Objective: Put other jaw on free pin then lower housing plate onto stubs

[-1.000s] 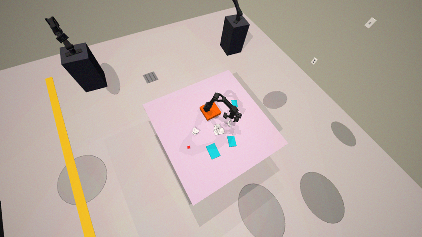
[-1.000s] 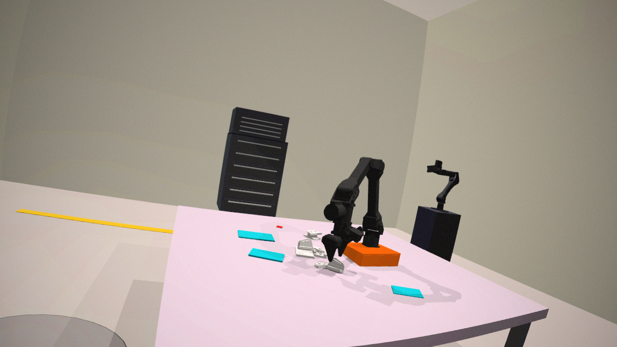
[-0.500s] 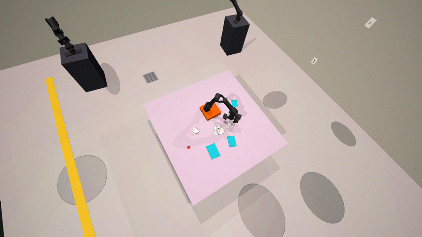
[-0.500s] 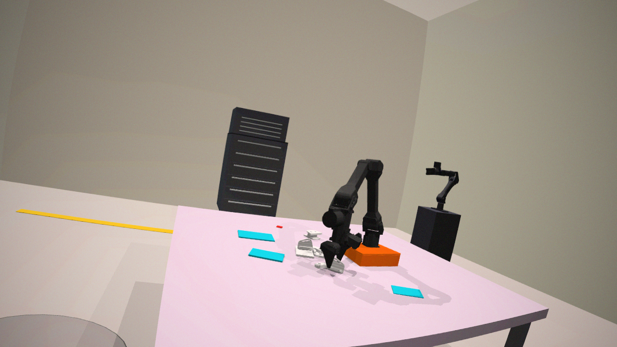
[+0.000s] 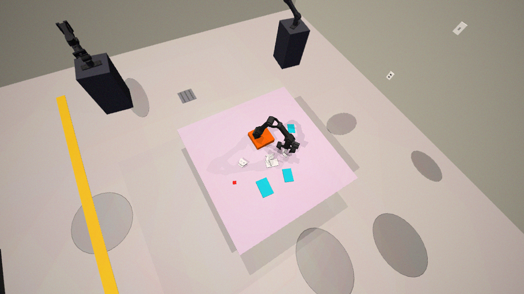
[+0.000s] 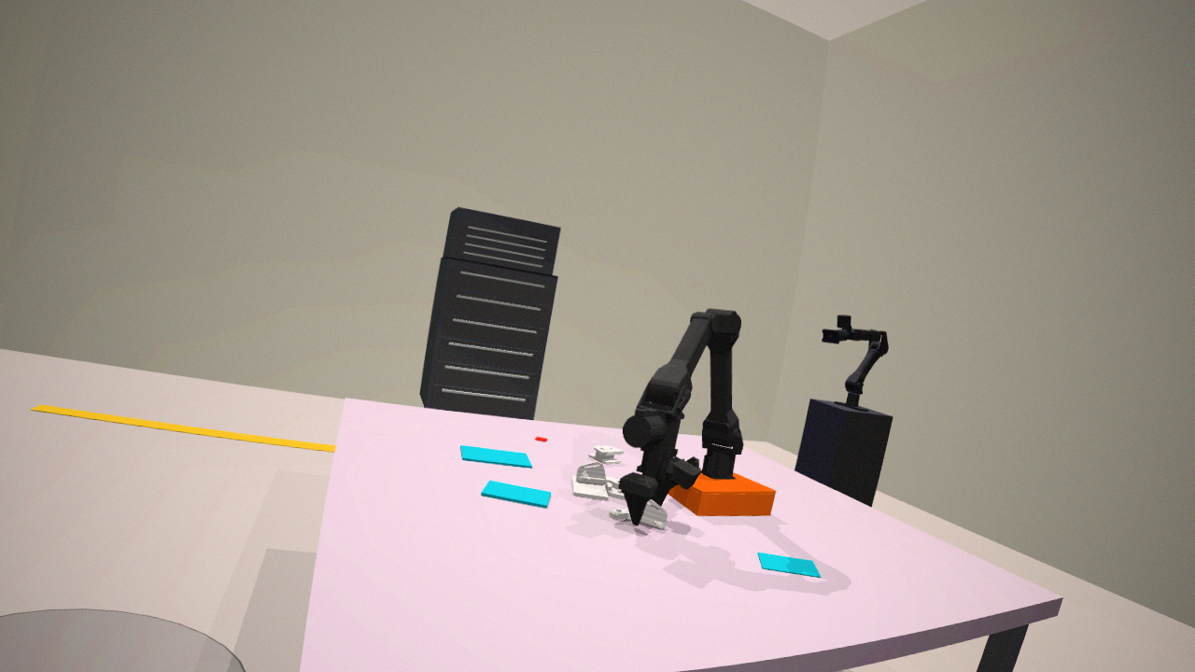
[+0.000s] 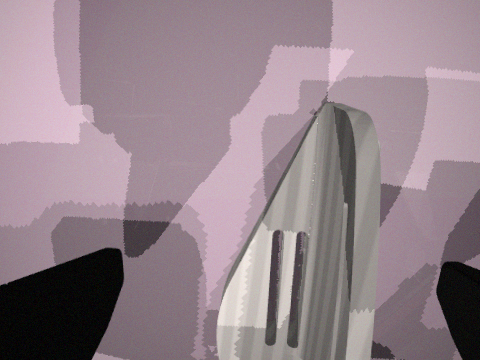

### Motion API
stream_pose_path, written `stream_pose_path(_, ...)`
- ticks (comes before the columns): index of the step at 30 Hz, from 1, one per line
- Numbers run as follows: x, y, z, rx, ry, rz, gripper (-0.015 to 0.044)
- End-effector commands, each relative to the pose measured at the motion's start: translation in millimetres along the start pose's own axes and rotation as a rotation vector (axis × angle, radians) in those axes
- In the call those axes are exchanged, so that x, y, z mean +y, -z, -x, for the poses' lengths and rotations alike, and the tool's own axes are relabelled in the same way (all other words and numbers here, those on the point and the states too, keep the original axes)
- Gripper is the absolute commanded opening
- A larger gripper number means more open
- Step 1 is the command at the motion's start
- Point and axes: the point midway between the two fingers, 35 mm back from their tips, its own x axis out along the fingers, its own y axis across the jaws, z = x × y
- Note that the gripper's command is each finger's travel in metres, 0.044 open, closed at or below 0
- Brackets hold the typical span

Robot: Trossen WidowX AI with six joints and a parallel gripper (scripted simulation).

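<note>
My gripper (image 5: pixel 287 148) (image 6: pixel 648 511) (image 7: pixel 283 274) is open, pointing down low over the free jaw with nothing gripped. The free jaw (image 5: pixel 284 154) (image 6: pixel 655 516) (image 7: pixel 320 280), pale grey with two slots, lies on the table between the spread fingers. In the wrist view its narrow tip points up and its gear end is out of frame. The white base (image 5: pixel 273 165) (image 6: pixel 589 492) stands beside it, carrying the other jaw (image 6: pixel 591 473); its pins are too small to make out. The white housing plate (image 5: pixel 242 162) (image 6: pixel 605 455) lies apart, beyond the base in the exterior view.
The arm stands on an orange block (image 5: pixel 261 144) (image 6: pixel 735 502) on the pink table (image 5: pixel 245 229) (image 6: pixel 417 584). Cyan tiles (image 5: pixel 264 187) (image 5: pixel 288 175) (image 5: pixel 291 128) (image 6: pixel 495 455) (image 6: pixel 515 495) (image 6: pixel 788 565) and a small red square (image 5: pixel 234 182) (image 6: pixel 541 439) lie around the parts.
</note>
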Motion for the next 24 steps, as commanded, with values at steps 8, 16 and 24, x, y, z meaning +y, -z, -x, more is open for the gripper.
stream_pose_path(8, -0.2, 0.3, -0.6, 0.001, 0.001, 0.004, 0.0440)
stream_pose_path(16, 0.0, 0.0, -0.3, 0.000, 0.000, 0.000, 0.0335)
stream_pose_path(24, 0.0, 0.0, -0.3, 0.000, 0.000, 0.000, 0.0145)
